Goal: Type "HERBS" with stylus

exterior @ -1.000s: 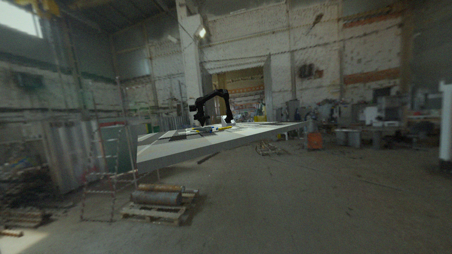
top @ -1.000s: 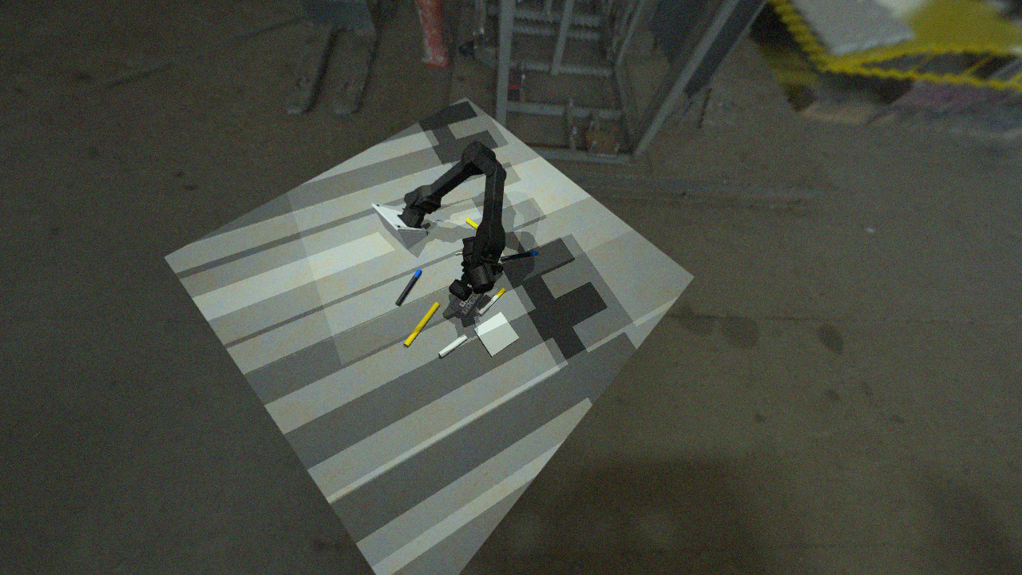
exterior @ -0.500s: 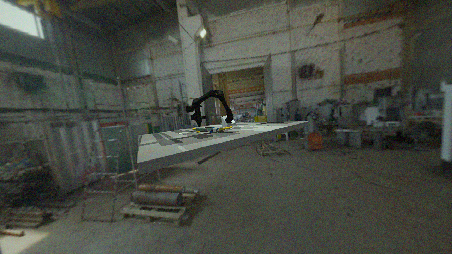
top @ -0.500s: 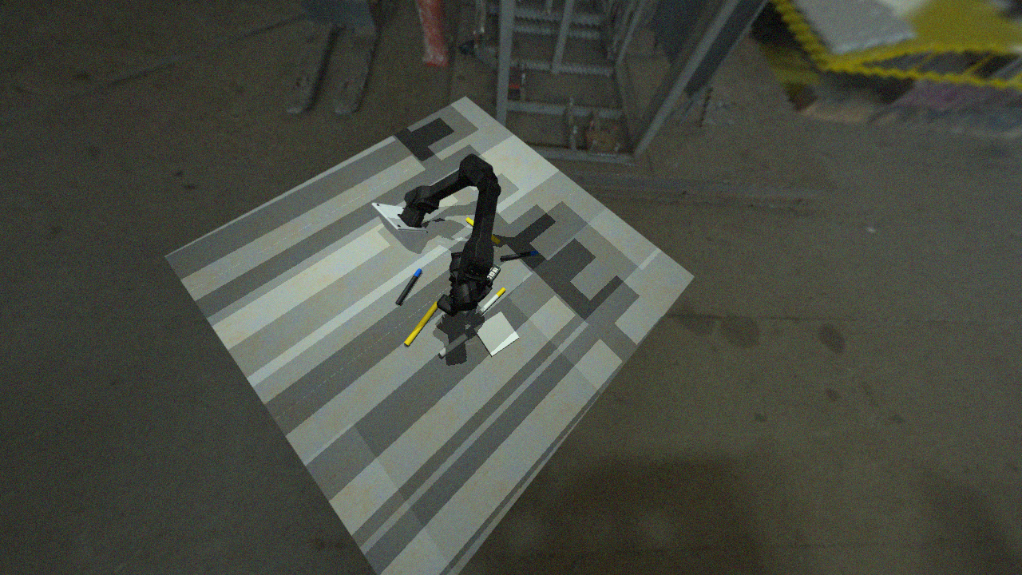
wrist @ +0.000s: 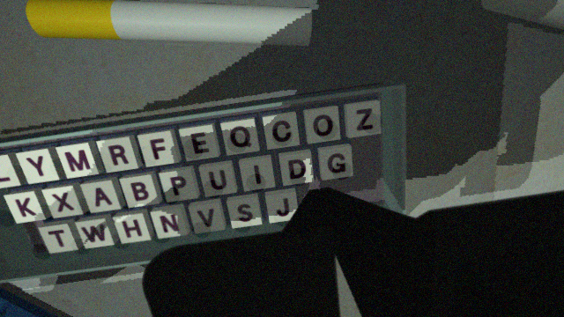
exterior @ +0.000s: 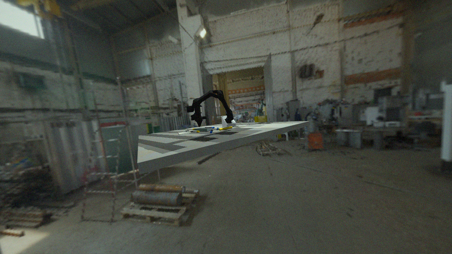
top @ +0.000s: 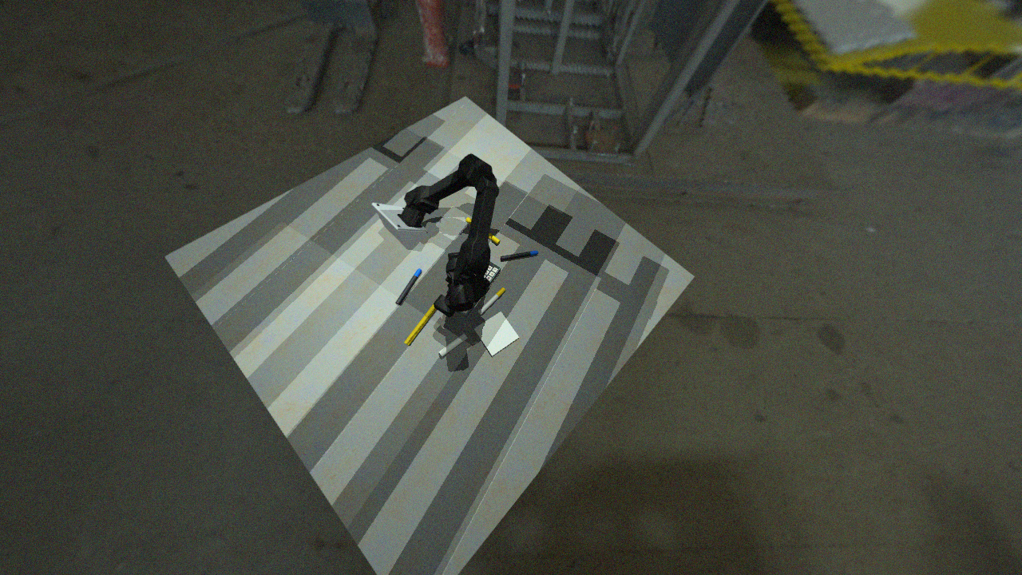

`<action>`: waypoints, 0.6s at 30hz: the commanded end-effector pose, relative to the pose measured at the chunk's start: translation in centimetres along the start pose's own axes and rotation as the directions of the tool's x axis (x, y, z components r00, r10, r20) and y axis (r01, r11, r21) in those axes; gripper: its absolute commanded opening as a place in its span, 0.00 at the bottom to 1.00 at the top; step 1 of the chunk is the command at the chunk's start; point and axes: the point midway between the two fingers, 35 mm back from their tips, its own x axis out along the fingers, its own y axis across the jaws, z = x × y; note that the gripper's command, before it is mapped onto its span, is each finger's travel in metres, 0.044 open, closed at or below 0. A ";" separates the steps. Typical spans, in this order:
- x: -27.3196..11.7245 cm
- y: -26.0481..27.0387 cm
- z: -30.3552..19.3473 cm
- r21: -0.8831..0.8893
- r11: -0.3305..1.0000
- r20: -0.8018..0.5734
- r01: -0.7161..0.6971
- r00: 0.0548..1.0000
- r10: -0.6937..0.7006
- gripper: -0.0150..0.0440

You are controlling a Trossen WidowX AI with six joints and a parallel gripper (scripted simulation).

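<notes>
My black gripper (top: 463,303) (exterior: 199,125) (wrist: 323,191) is shut with no stylus seen between its fingers. It points down above the keyboard (exterior: 204,129) (wrist: 393,145), over the end near G and J. In the top view the arm hides most of the keyboard. In the wrist view the keys H (wrist: 133,229), E (wrist: 199,143), R (wrist: 118,155), B (wrist: 139,191) and S (wrist: 245,212) show; the L key is cut by the left edge. A blue thing (wrist: 18,305) at the wrist view's bottom left may be the stylus; I cannot tell. The arm hides the stylus's place in the top view.
A white marker with a yellow end (top: 493,301) (wrist: 198,21) lies beside the keyboard. Around it are a yellow marker (top: 420,325), black markers with blue ends (top: 409,287) (top: 519,255), another yellow marker (top: 494,239), a white stick (top: 450,348) and a white square (top: 499,335).
</notes>
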 end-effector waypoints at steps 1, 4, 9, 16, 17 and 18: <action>0.0 1.7 -2.2 0.000 1.000 -0.006 0.001 1.000 -0.001 0.25; 0.0 2.1 -2.6 0.000 1.000 -0.006 0.001 1.000 -0.001 0.25; 0.0 2.1 -2.6 0.000 1.000 -0.006 0.001 1.000 -0.001 0.25; 0.0 3.0 -2.5 0.000 1.000 -0.006 0.001 1.000 -0.001 0.25; 0.0 4.1 -2.4 0.001 1.000 -0.007 0.002 1.000 -0.002 0.25; 0.0 5.4 -2.3 0.001 1.000 -0.007 0.002 1.000 -0.002 0.25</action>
